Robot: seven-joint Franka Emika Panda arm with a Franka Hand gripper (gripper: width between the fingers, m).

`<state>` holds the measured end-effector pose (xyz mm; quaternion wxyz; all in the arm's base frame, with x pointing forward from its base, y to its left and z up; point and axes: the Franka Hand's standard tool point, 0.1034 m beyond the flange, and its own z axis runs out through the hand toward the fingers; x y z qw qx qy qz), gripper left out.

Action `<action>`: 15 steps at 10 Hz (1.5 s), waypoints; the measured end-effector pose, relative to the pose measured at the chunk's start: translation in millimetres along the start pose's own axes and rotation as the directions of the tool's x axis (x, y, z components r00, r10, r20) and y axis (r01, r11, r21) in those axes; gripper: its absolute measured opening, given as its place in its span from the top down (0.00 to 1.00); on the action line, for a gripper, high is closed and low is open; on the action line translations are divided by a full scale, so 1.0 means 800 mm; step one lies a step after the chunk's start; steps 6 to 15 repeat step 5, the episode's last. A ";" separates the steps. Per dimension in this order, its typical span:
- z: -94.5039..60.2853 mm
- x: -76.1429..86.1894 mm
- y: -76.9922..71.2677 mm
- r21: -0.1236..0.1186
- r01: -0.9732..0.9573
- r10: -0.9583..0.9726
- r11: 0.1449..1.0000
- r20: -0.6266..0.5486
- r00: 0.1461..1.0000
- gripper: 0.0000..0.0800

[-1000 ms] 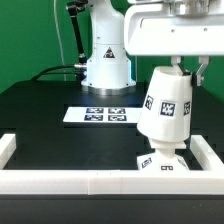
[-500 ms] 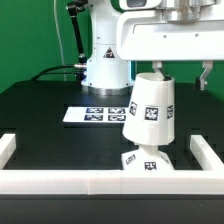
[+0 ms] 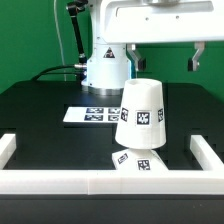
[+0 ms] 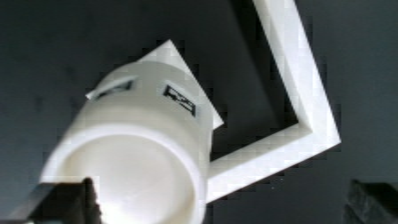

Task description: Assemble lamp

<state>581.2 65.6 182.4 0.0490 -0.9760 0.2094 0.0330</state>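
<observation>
The white cone shade stands slightly tilted, narrow end up, over the flat square base near the front rail. The bulb is hidden under the shade. My gripper is open and wide, above the shade, with one finger near the shade's top and the other off to the exterior view's right; it touches nothing. In the wrist view the shade takes up the left part of the picture, and a corner of the base peeks out beyond it.
The marker board lies behind the lamp on the black table. A white rail borders the table's front and sides, and shows in the wrist view. The robot's pedestal stands at the back.
The gripper has let go of the shade, opened wide and risen. The shade and the base under it have shifted toward the exterior view's left.
</observation>
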 end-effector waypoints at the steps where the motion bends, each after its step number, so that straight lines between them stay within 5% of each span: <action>1: -0.002 -0.009 0.004 -0.002 -0.009 0.009 1.000 -0.012 1.000 0.13; 4: 0.015 -0.036 0.014 -0.014 -0.017 0.016 1.000 -0.022 1.000 0.13; 15: 0.014 -0.035 0.014 -0.013 -0.017 0.016 1.000 -0.023 1.000 0.13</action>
